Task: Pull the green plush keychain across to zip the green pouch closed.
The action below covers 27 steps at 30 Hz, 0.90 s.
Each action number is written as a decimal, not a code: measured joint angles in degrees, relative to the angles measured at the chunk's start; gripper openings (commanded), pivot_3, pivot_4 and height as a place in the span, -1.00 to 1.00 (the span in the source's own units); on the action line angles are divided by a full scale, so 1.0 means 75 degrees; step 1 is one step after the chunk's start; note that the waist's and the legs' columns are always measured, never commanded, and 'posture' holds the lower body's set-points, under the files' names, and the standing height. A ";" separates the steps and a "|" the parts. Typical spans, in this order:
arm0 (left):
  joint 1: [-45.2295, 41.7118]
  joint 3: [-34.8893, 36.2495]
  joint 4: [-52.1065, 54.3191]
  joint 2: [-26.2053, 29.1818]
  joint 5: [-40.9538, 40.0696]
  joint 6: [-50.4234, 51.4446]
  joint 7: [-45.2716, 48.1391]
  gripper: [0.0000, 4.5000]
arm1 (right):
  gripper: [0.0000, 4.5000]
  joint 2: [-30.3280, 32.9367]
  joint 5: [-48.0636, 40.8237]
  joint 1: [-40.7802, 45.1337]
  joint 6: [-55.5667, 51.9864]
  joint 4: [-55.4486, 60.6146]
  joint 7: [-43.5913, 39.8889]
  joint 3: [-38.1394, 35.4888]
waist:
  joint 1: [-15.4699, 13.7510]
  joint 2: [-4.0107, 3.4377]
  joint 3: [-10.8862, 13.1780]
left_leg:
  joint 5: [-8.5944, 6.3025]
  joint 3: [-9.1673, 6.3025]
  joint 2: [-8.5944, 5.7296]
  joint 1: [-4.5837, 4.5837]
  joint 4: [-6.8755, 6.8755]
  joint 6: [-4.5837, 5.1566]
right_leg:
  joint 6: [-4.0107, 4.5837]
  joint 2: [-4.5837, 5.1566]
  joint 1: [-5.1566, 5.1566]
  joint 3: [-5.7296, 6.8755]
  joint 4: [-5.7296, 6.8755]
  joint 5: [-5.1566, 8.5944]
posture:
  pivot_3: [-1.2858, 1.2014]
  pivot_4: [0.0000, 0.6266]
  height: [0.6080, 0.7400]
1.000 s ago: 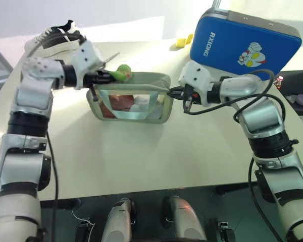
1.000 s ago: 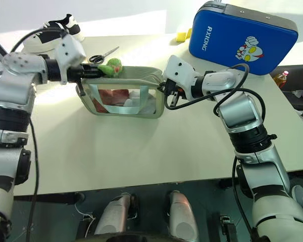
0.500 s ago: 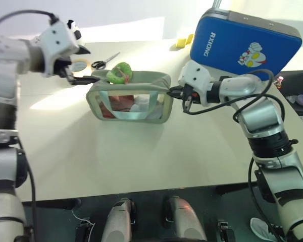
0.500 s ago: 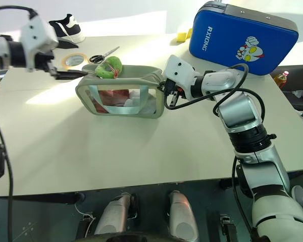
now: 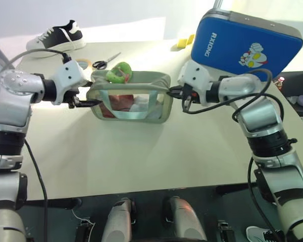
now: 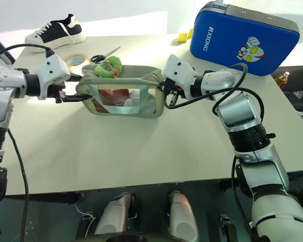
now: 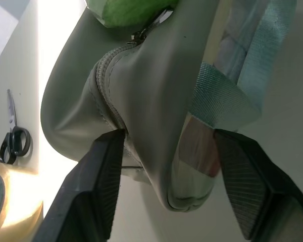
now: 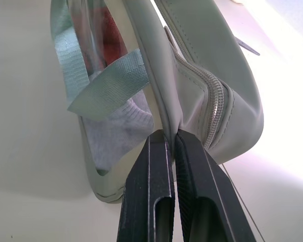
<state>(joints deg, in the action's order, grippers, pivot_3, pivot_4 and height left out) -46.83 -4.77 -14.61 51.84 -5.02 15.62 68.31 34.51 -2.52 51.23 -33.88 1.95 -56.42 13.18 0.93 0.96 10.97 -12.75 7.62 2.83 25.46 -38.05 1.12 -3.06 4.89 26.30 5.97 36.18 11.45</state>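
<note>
Having let go of the fuzzy bright-green plush keychain [image 5: 119,72], which lay atop the zipped sage-green fabric pouch [image 5: 131,96], the left gripper [image 5: 89,103] straddled its end with jaws apart, while the right gripper [image 8: 170,151] stayed pinched on the opposite end.

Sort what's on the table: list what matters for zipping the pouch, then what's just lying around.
For the job:
green pouch
green plush keychain
right gripper, shut on the pouch's end
left gripper, open at the other end

Lying about:
scissors
tape roll
shoe
blue case
</note>
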 measured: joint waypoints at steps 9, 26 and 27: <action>-0.0011 0.0001 -0.0124 -0.0034 -0.0081 -0.0105 0.0028 -0.99 | -0.85 -0.0016 -0.0011 0.0004 -0.0065 0.0000 0.0059 -0.0002 | -0.0009 0.0000 0.0000 | 0.0000 0.0001 0.0000 -0.0002 0.0000 0.0000 | 0.0000 0.0001 -0.0002 0.0000 0.0000 0.0000 | 0.03 -0.52 1.00; 0.0092 0.0085 -0.0022 -0.0139 -0.0073 -0.0125 -0.0133 -1.00 | 0.86 -0.1337 -0.2090 0.3757 -0.1788 -0.3412 0.0187 -0.1879 | 0.0032 -0.0006 -0.0001 | 0.0001 0.0004 0.0005 -0.0013 0.0002 -0.0002 | 0.0005 -0.0003 -0.0009 0.0001 0.0003 -0.0003 | 0.03 -0.52 1.00; 0.0095 0.0086 0.0001 -0.0172 -0.0078 -0.0122 -0.0139 -1.00 | 0.86 -0.1648 -0.2009 0.3786 -0.1563 -0.3873 0.0340 -0.1772 | 0.0014 -0.0006 -0.0001 | 0.0001 0.0003 0.0004 -0.0010 0.0002 -0.0002 | 0.0005 -0.0001 -0.0009 0.0001 0.0004 -0.0003 | 0.03 -0.52 1.00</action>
<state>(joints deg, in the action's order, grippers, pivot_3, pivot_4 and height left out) -46.12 -4.12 -14.60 50.55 -5.61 14.71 67.27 22.15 -17.59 79.62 -45.60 -27.10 -53.86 -0.11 1.04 0.91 10.96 -12.74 7.65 2.86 25.38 -38.03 1.11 -3.02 4.88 26.23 5.98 36.21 11.42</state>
